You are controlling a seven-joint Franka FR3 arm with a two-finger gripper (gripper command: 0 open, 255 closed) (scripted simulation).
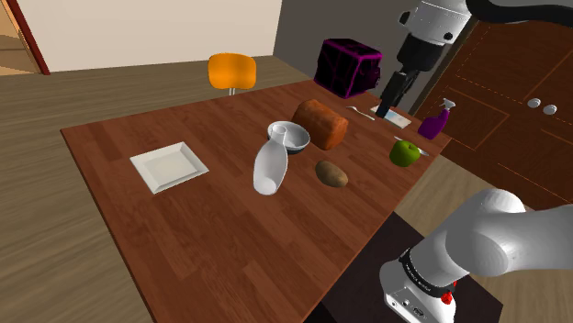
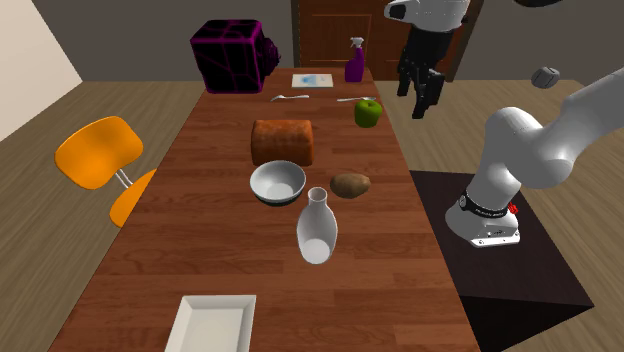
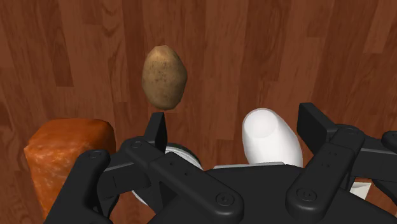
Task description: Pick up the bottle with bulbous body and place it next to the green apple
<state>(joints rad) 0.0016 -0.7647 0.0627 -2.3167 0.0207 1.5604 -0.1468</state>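
The gripper (image 2: 418, 95) hung high with jaws wide apart and empty, over the bread, bowl, potato and bottle. The white bottle (image 2: 317, 232) was just beside the bowl (image 2: 277, 184) and potato (image 2: 351, 184) (tight neighbours). Descent over its neck, from the bare table (image 2: 150, 250) side, would likely avoid both; bare wood flanked the apple.

White arm (image 1: 500, 234) of rounded, glossy links with dark joint rings, and a small red mark (image 1: 447, 296) at its base collar, lower right. All-black hand (image 2: 416, 95) — blocky fingers (image 3: 315, 124), round screw heads on the knuckles.
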